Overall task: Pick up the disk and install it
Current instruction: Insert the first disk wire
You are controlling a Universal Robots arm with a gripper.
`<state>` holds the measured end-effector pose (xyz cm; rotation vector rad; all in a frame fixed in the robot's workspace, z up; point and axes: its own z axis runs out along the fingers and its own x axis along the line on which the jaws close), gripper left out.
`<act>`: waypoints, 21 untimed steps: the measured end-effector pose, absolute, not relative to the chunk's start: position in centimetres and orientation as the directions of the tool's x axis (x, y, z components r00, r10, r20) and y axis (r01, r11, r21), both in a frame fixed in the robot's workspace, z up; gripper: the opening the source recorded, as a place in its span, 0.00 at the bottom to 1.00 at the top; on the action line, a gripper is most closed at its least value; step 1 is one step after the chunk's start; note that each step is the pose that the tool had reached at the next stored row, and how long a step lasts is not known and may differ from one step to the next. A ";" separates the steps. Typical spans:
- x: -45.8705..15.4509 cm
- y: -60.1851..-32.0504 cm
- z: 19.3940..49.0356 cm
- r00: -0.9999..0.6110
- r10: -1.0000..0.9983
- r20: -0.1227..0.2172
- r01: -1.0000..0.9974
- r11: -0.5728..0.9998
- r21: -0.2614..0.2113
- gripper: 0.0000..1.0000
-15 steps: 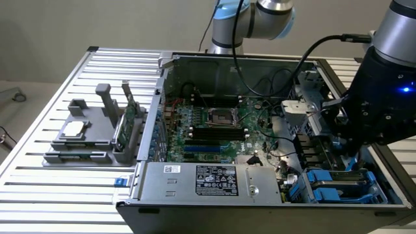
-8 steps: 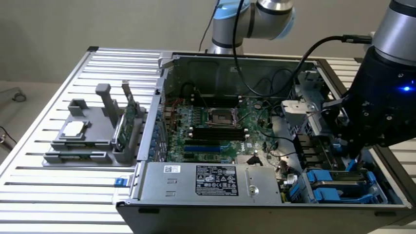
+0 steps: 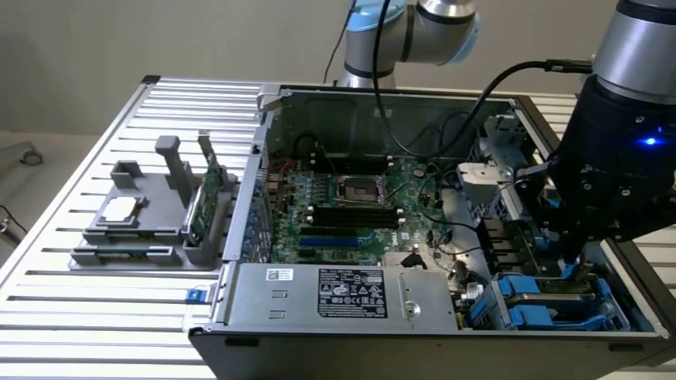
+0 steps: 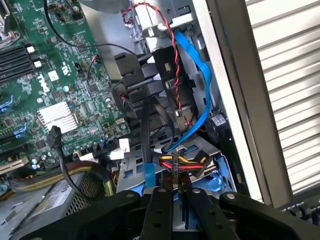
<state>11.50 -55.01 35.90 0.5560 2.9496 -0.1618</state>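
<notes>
Gripper [image 4: 179, 192] low inside open computer case [image 3: 317, 336], at drive bay on exterior view's right. Fingers drawn narrow, nearly together, something thin likely clamped. Disk [image 3: 555, 294] stands on edge in bay, blue carrier edges around it, just below gripper. Red-yellow-black wire bundle [image 4: 182, 162] just beyond fingertips. Motherboard [image 3: 349, 206] beside bay. Grey fixture [image 3: 138, 229] on table, well apart.

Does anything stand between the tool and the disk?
Yes. A bundle of red, yellow and black wires appears to lie over the blue-framed disk, directly ahead of the tool. A blue cable hangs farther behind.
</notes>
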 end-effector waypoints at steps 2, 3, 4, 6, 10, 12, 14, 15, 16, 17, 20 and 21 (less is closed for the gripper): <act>11.4 -55.0 35.9 -0.923 0.351 -0.160 0.369 0.924 -0.097 0.17; 11.3 -55.0 35.9 -0.922 0.350 -0.165 0.369 0.923 -0.107 0.17; 11.3 -55.0 35.9 -0.922 0.348 -0.169 0.369 0.922 -0.116 0.17; 11.3 -55.0 36.0 -0.922 0.346 -0.176 0.370 0.920 -0.132 0.17; 11.0 -55.0 36.2 -0.921 0.342 -0.188 0.371 0.916 -0.152 0.17; 10.9 -55.0 36.4 -0.921 0.340 -0.193 0.371 0.914 -0.162 0.17; 10.8 -54.9 36.5 -0.920 0.338 -0.197 0.371 0.913 -0.169 0.17; 10.8 -54.9 36.5 -0.920 0.338 -0.198 0.371 0.913 -0.170 0.17; 10.8 -54.9 36.5 -0.920 0.338 -0.198 0.371 0.913 -0.170 0.17; 10.8 -54.9 36.4 -0.920 0.338 -0.198 0.372 0.913 -0.170 0.17; 10.8 -54.9 36.0 -0.920 0.338 -0.198 0.372 0.913 -0.170 0.17; 10.8 -54.9 35.9 -0.920 0.338 -0.198 0.372 0.913 -0.170 0.17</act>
